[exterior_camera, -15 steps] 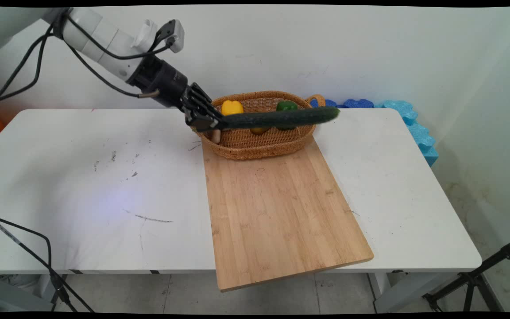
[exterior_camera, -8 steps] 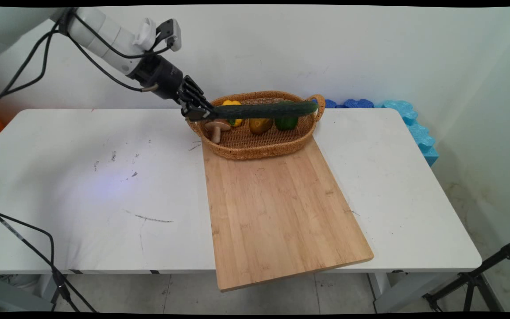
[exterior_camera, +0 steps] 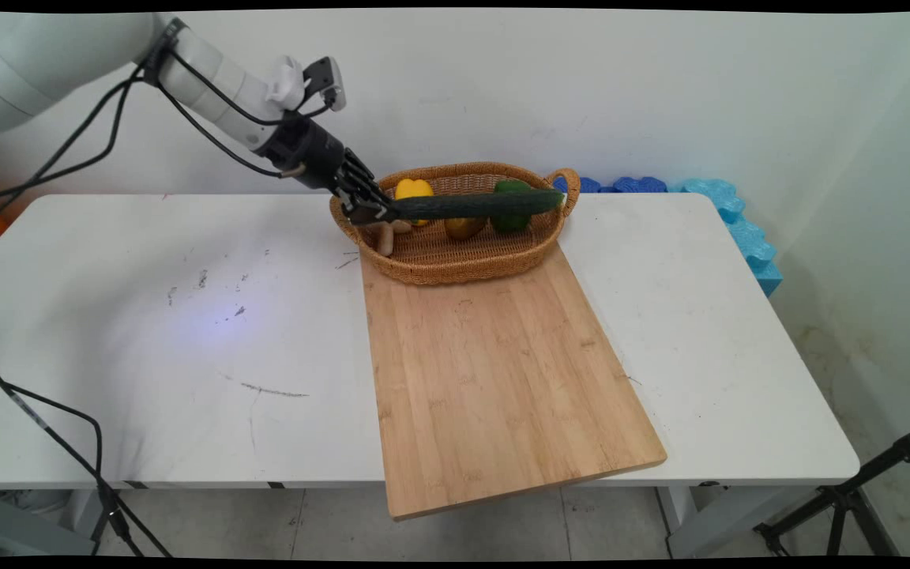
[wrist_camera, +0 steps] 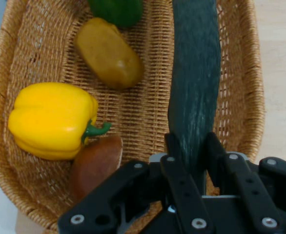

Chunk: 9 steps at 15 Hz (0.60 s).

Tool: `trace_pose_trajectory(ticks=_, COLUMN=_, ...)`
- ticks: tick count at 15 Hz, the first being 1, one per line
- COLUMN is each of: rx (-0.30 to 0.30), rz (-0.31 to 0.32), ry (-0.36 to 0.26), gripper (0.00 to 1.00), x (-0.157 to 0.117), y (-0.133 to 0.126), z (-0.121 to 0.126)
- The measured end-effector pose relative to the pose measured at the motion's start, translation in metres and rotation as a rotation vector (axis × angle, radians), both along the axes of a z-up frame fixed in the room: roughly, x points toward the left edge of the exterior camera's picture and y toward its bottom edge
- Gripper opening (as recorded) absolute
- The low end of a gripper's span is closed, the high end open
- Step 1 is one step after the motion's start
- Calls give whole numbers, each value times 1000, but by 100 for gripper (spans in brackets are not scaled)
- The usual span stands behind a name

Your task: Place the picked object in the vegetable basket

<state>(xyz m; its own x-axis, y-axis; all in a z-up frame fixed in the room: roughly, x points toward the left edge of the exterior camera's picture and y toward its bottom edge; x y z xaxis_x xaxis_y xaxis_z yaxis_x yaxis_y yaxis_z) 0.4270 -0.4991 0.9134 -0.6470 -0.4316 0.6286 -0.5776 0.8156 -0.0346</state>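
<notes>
A: Gripper [wrist_camera: 194, 146] clamped on one end of the cucumber [exterior_camera: 475, 206], held level over the basket [exterior_camera: 463, 265].

B: Mid-carry, likely. Next: careful handling near the peppers.

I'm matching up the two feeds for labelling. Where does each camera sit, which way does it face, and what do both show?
Main view: fixed above the table's near side, looking down across it to the wall; shows the white arm coming from upper left, with the gripper over the basket.
Hand view: on the hand, looking along the gripper into the basket; its black linkage and fingers rise from the bottom edge.
Shared: cucumber in the gripper, yellow pepper, basket.
</notes>
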Motion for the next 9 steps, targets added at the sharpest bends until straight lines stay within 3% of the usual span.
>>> trace_pose_trajectory(ticks=9, rx=10, rz=28, ry=11, gripper=0, x=-3, y=-15, z=-26)
